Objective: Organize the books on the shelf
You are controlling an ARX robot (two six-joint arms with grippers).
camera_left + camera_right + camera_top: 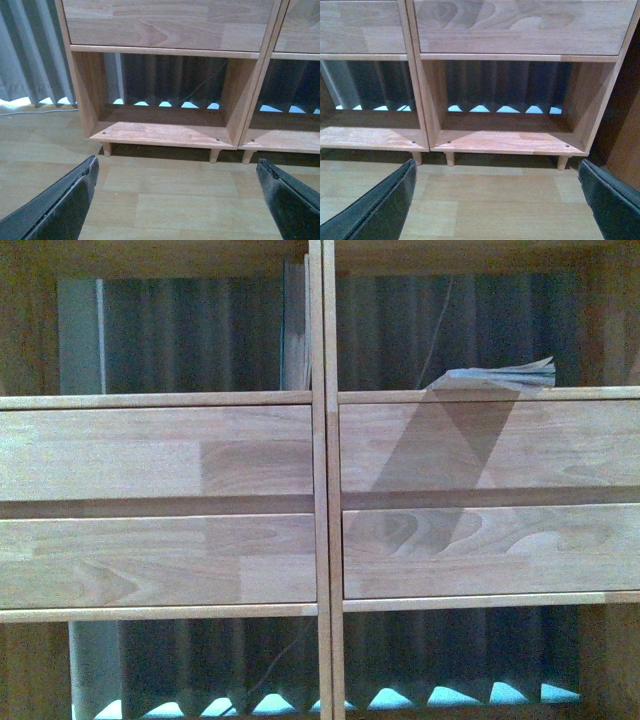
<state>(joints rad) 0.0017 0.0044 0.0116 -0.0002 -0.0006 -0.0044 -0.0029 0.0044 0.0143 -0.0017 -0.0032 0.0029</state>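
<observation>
left gripper: jaws wide apart, holding nothing | above floor | facing shelf bottom compartment

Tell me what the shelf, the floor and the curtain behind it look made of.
Shelf: light, solid-looking wood, matte; grain swirls and jointed blocks show on the drawer fronts. Floor: pale wood-look planks, possibly laminate; seams and a slight sheen. Curtain: grey fabric, likely; soft vertical folds.

Light-wood shelf, thin book upright against divider (upper left), pale book flat, upper right
</observation>
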